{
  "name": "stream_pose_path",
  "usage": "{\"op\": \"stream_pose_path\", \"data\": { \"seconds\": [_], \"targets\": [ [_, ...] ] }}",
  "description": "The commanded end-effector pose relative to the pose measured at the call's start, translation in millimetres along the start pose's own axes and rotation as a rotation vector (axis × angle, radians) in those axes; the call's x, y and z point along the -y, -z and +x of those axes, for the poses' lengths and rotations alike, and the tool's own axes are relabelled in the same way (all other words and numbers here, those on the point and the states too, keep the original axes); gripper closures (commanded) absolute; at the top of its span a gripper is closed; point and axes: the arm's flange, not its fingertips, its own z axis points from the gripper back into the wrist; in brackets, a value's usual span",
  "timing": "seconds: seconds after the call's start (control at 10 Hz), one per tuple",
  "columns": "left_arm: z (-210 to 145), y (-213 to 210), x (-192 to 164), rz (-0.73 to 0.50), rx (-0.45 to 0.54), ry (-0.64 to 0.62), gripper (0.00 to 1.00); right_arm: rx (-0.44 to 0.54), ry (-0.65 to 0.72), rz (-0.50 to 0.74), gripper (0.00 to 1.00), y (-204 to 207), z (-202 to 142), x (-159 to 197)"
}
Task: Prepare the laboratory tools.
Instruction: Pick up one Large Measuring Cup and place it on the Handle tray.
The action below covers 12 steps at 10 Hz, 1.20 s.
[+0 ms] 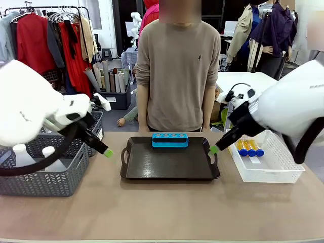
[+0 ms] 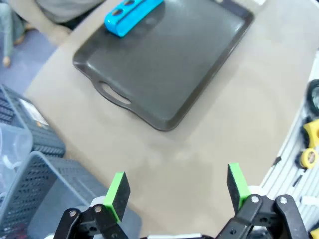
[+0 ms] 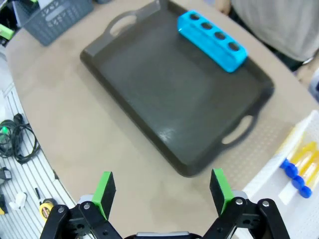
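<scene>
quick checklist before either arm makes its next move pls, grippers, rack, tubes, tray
1. left gripper open and empty: ok, jaws wide, above the table beside the tray.
2. right gripper open and empty: ok, jaws wide, near the tray's other handle.
3. blue rack upright on the tray: ok, at the far edge, four holes empty.
4. tubes within sight: ok, four lie side by side in the white basket.
5. tray floor free in front of the rack: ok.
6. person away from the tray: ok, arms hang at the sides.
</scene>
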Motion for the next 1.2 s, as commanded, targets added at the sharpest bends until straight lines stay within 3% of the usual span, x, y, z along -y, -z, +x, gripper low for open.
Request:
{"op": "stream_pose_path", "data": {
  "seconds": [0.0, 0.2, 0.3, 0.7, 1.1],
  "targets": [
    [8.2, -22.5, -25.5, -0.008, -0.009, 0.014, 0.00, 0.049, 0.001, 0.014, 0.00, -12.5, 5.7, 27.7],
    [18.0, -31.9, -36.5, 0.002, -0.003, 0.003, 0.00, 0.063, 0.026, -0.025, 0.00, -17.2, 6.3, 42.1],
    [6.3, -31.5, -22.4, -0.007, 0.004, 0.005, 0.00, 0.035, 0.023, -0.025, 0.00, -22.9, 5.4, 27.6],
    [11.3, -33.5, -24.4, 0.005, -0.014, 0.000, 0.00, 0.031, 0.024, -0.039, 0.00, -24.5, 8.0, 28.7],
    [44.2, -86.8, -53.9, -0.026, 0.063, 0.101, 0.00, 0.033, -0.012, 0.133, 0.00, -80.6, 38.1, 67.7]
  ]
}}
